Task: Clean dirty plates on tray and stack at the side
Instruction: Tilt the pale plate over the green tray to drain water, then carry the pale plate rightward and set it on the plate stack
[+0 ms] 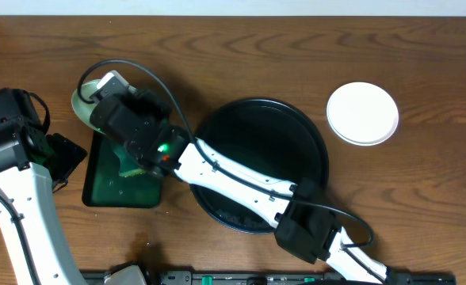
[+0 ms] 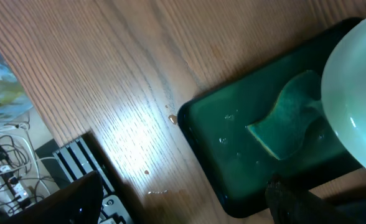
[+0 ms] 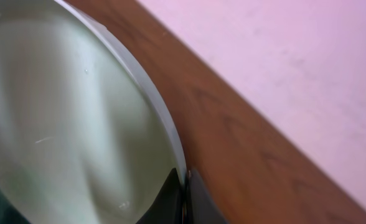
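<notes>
My right gripper is shut on the rim of a white plate, its two fingers pinching the edge. From overhead that plate is held tilted over the far end of a dark-green rectangular tray, with my right gripper at its rim. In the left wrist view the plate hangs above a teal sponge. The large round black tray has nothing on it. A white plate stack sits on the table to its right. My left gripper is open, beside the green tray's left edge.
The green tray holds a few water drops round the sponge. My right arm reaches across the black tray from the bottom right. A black rail runs along the table's front edge. Cables and equipment lie off the table's front edge.
</notes>
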You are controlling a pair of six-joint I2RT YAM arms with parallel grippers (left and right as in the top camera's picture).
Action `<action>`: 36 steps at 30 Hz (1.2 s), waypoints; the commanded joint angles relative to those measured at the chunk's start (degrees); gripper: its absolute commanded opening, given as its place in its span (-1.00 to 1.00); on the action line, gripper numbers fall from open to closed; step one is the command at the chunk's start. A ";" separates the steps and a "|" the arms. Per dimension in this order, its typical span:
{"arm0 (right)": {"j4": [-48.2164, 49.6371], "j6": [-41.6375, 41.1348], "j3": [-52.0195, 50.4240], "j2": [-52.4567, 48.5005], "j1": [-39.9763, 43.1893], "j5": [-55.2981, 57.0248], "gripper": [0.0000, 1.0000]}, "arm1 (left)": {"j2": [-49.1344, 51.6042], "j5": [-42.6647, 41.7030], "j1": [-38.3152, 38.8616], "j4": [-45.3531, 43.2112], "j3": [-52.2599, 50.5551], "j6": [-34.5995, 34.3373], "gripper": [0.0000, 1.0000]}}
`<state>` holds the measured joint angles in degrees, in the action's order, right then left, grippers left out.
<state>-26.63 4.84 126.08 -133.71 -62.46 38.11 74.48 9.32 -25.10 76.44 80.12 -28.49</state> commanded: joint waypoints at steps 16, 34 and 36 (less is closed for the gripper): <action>8.20 13.66 1.73 -0.48 -1.38 15.47 -0.98 | -0.37 0.09 -0.37 -0.22 0.35 0.31 0.69; -9.73 -4.96 1.75 -0.26 0.63 4.52 -0.98 | -0.37 0.09 -0.37 -0.42 0.35 0.31 0.69; -12.44 -8.90 1.75 0.22 1.73 1.49 -0.99 | -0.35 0.09 -0.37 -0.42 0.35 0.31 0.69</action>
<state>-37.60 5.52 126.69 -133.71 -62.52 44.16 74.48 9.32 -25.10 76.05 80.12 -28.51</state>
